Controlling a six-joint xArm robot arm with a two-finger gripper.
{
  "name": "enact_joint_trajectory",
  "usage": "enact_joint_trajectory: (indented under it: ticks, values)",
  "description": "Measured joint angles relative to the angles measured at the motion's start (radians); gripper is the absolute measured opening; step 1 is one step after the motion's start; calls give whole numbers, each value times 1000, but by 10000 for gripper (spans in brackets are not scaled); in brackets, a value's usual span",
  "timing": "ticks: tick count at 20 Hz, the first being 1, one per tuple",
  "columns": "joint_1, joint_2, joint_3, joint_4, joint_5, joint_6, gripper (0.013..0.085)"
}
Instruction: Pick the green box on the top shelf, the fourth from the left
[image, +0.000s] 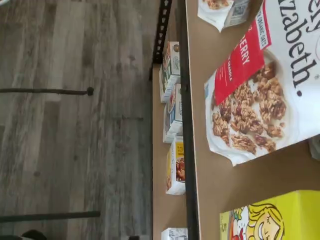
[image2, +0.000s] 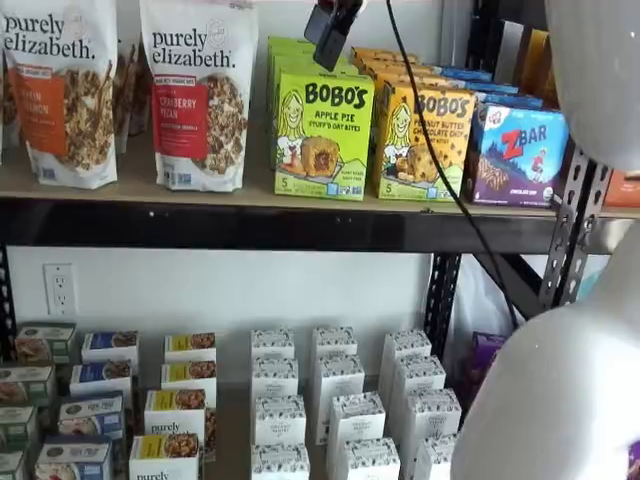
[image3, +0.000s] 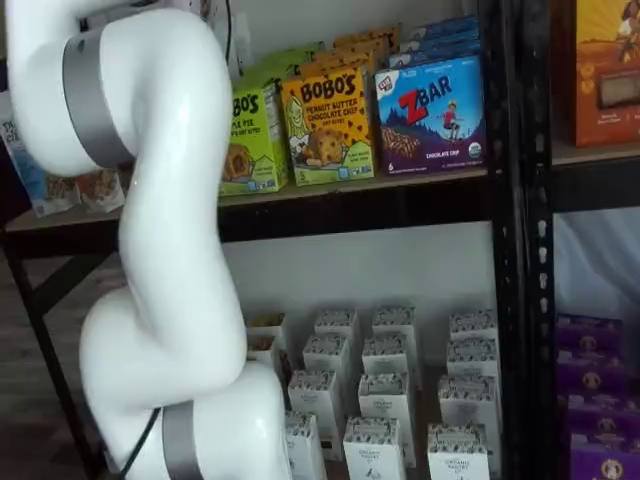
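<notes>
The green box, wrist view: only part of its face shows, blonde cartoon girl on it, standing on the top shelf. Bare board lies between it and the cranberry granola bag. No fingers in sight here. — A

Noted. So no bearing from claw to box in this view? — B

None. Shelf view next: gripper hangs from the 12 o'clock edge, cable trailing beside it. The green box sits at 6 o'clock from the fingertips, close under them, front of its row, on the top shelf. — A

Long axis? — B

Box looks upright, face toward the camera. Granola bag at its 9 o'clock, the peanut butter box at its 3 o'clock, touching or nearly. — A

Claw state? — B

Fingers seen obliquely, gap hard to read, but they are spread as wide as they go and nothing sits between them: released. — A

Last shelf view? — B

White arm covers the 9 o'clock half of the frame and the claw is hidden. The green box peeks out at the arm's 3 o'clock, its near edge covered. Peanut butter box then ZBar box run on toward 3 o'clock. — A

Judgement? — B

Box lies below the fingers; the tight flanks look like the hard part. — A
</notes>
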Motion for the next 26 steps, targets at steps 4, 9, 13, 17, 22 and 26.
enact_joint_trajectory:
  ticks: [4, 9, 13, 17, 22, 26]
  values:
    - [3, 2, -2, -10, -2, 1, 850]
    - [1, 0, 6, -8, -18, -2, 850]
    - [4, -3, 14, -21, -43, -2, 850]
    - [3, 8, 9, -28, -54, -6, 850]
    - [-8, 28, -8, -25, -57, -16, 850]
    - [-26, 58, -49, -7, -21, -28, 850]
